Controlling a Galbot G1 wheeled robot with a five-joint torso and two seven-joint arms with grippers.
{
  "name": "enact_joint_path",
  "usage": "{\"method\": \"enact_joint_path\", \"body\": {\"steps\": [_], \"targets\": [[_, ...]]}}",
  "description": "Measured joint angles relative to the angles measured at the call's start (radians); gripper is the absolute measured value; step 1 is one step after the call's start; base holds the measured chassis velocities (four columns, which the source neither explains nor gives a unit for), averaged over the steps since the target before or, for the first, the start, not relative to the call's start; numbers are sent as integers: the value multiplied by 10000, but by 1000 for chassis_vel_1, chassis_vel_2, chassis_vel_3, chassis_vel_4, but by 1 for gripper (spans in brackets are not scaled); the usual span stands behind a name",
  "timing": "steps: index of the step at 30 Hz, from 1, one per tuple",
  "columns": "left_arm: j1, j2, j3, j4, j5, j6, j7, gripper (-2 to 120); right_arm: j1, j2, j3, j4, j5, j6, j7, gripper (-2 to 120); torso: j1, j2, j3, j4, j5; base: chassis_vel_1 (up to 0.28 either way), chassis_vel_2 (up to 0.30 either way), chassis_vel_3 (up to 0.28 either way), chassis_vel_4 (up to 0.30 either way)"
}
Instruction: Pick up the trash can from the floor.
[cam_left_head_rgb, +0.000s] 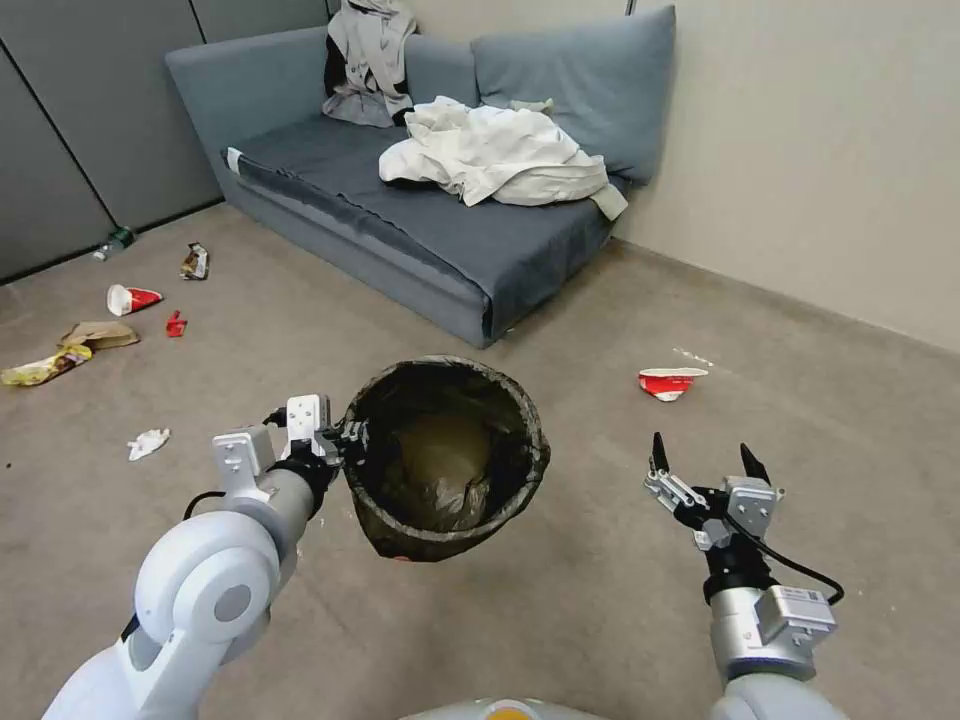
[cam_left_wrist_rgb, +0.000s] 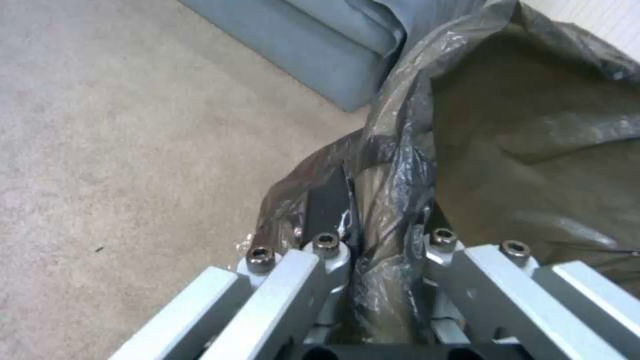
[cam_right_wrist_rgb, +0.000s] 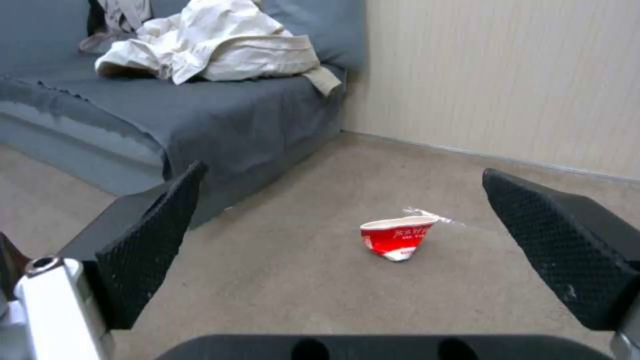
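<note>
Gripping trash can (cam_left_head_rgb: 445, 460) rim: left tool (cam_left_head_rgb: 345, 437) | dark bag-lined | right tool (cam_left_head_rgb: 705, 462) spread wide

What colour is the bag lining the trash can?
Dark brownish-black, translucent; the trash can bag shows best in the left wrist view.

1. Crushed red-and-white cup (cam_right_wrist_rgb: 396, 238), on the floor (cam_right_wrist_rgb: 320, 280) at 11 o'clock from the right gripper: pale lettering across the red band, too small to read.
2. Snack wrappers at 10 o'clock in the head view (cam_left_head_rgb: 195, 261): printing present, illegible.
3. No other readable text, numbers or signs.
</note>
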Motion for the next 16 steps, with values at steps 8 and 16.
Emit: {"method": "enact_joint_path", "body": {"steps": [8,16], "targets": [[124,4,-274,-23,33,-36,147,5,-2,0,12,24,-23,11,0,100,0,0,0,0,-1,0,0,0,0],[120,37,-522,52,15,-180,308,5,78,4,-39,-54,-141,12,-15,100,0,0,0,0,-1,0,0,0,0]]}}
